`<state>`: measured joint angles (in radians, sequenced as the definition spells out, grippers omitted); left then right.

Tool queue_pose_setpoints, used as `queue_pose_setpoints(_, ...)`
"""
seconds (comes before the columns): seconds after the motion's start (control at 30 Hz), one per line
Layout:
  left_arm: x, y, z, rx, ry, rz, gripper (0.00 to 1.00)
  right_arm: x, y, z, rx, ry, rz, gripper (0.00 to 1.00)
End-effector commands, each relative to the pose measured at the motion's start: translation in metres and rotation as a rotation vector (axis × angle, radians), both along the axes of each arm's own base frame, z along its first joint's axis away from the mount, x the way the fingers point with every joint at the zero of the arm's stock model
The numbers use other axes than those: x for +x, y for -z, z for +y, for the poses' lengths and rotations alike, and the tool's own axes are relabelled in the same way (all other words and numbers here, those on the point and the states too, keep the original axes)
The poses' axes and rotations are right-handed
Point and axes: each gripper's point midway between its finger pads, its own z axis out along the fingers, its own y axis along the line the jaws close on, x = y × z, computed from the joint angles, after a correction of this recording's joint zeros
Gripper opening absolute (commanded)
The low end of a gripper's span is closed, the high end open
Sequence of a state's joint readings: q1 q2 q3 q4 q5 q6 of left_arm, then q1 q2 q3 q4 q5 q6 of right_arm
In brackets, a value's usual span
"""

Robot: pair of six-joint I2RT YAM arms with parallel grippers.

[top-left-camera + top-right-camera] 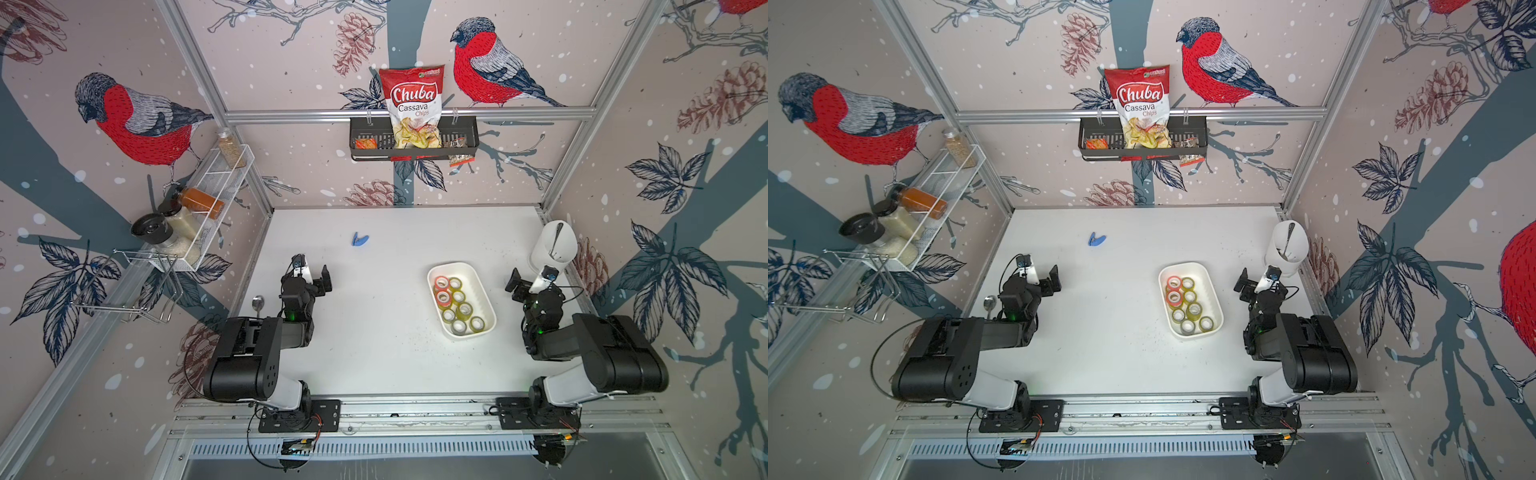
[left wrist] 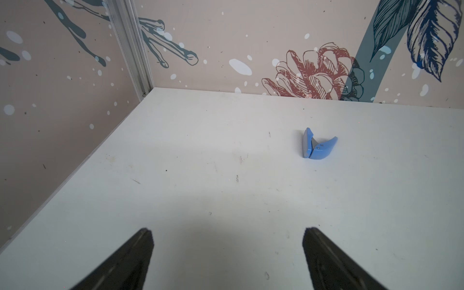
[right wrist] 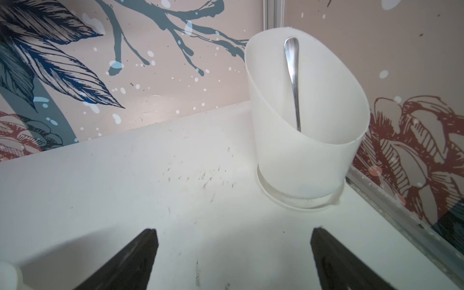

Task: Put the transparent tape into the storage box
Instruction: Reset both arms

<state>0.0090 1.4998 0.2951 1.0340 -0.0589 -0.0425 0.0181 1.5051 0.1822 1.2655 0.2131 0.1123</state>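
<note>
On the white tabletop (image 1: 374, 365), the black left arm (image 1: 257, 349) and black right arm (image 1: 602, 349) are seen folded low at either side with wrists aimed toward the back wall. The left gripper (image 2: 227, 233) and right gripper (image 3: 233, 233) are each spread wide, with nothing between the fingers. Nearer the right arm, the shallow white plastic storage box with rounded corners (image 1: 471, 282) is set on the table, and the rolls of transparent tape (image 1: 464, 310) lie flat inside it beside two red-cored rolls (image 1: 441, 283). "Chuba Cassava Chips" can be read on the red and white crisp bag (image 1: 411, 104) stood in the black perforated basket (image 1: 465, 133).
</note>
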Motion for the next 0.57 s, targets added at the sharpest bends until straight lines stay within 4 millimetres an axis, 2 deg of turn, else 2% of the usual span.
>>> queue_pose_setpoints(0.0,-0.0017,-0.0162,-0.0025,0.022,0.014,-0.098,0.97,0.0044,-0.0097,-0.0055,-0.025,0.064,-0.024,1.0)
queue_pose_setpoints(0.53,-0.0011,-0.0158,-0.0029,0.032,0.004,-0.093,0.97,0.0053,-0.0081,-0.0028,-0.029,0.052,-0.014,1.0)
